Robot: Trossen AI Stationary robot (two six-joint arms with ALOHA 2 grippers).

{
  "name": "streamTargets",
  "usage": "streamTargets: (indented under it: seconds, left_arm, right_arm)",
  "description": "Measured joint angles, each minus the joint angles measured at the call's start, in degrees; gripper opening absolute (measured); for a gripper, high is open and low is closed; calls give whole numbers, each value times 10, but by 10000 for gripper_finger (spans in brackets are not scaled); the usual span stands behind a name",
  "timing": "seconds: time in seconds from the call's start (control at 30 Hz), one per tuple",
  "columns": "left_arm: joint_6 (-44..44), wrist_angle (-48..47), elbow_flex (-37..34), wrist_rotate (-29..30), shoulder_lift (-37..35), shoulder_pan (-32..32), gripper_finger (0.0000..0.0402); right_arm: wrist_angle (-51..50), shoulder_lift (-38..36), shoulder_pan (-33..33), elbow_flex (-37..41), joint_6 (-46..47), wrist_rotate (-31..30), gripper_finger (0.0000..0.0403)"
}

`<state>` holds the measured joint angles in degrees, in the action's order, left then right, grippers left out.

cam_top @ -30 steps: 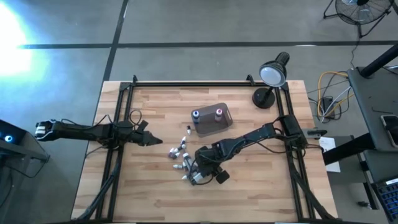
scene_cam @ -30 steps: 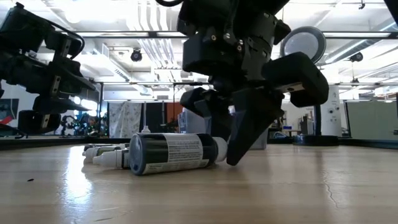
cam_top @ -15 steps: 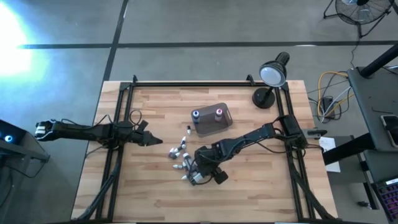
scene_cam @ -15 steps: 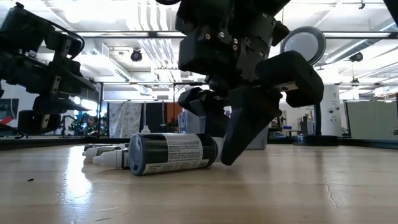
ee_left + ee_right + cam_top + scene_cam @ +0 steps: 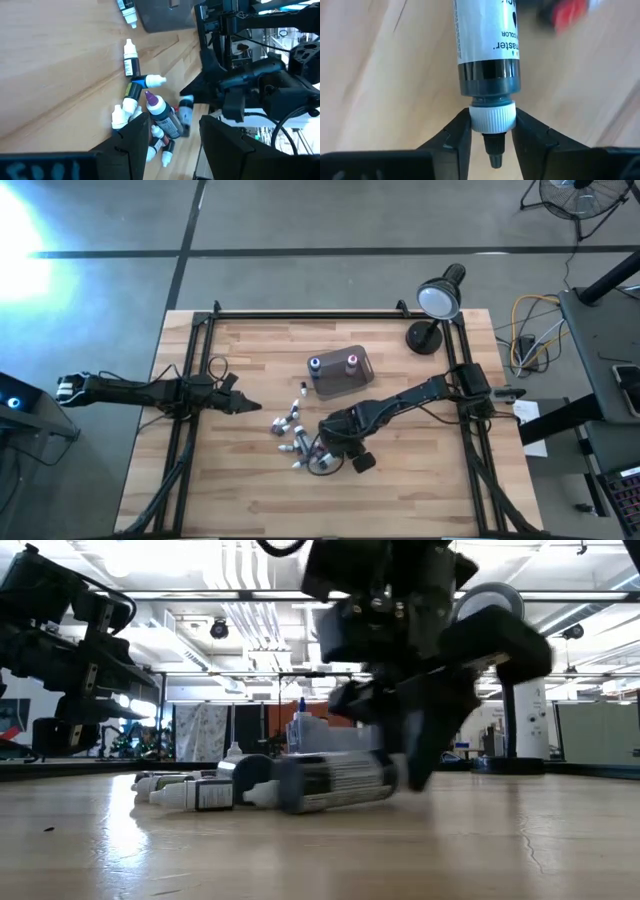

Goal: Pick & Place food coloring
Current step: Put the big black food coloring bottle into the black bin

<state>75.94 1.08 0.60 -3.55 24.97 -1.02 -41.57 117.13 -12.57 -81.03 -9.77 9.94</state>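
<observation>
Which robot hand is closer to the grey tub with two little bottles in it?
The right. The right gripper is just in front of the tub, pinching a bottle. The left gripper waits farther off, beside it.

Only readable bit I can spot is on the food coloring bottle (image 5: 487, 37) in the right wrist view: its white label ends in "master" with "COLOR" in small print under it. Labels on the other bottles are too small to read.

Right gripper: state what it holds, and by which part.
The right gripper pinches a food coloring bottle just off the table, jaws closed on its white cap.
</observation>
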Motion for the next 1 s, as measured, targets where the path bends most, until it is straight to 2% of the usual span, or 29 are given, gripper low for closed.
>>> streamTargets:
  seconds: [0.07, 0.17, 0.23, 0.33, 0.43, 0.6, 1.0]
  left_arm:
    - [6, 1, 0, 7, 0, 0, 151]
    - [19, 3, 0, 12, 0, 0, 151]
    - [20, 3, 0, 18, 0, 0, 151]
    - [20, 4, 0, 28, 0, 0, 151]
    - [21, 5, 0, 37, 0, 0, 151]
    - [21, 8, 0, 37, 0, 0, 151]
    - [20, 15, 0, 21, -1, 0, 151]
  right_arm:
    - [-69, -7, 8, -6, 67, 38, 107]
    - [-191, -8, 24, -11, 184, 137, 116]
    - [-274, -7, 29, -11, 240, 181, 121]
    - [-400, -7, 34, -9, 291, 222, 120]
    - [-491, -7, 41, 3, 317, 295, 113]
    - [-485, -21, 41, 40, 399, 382, 112]
    - [-484, -20, 26, 152, 466, 434, 116]
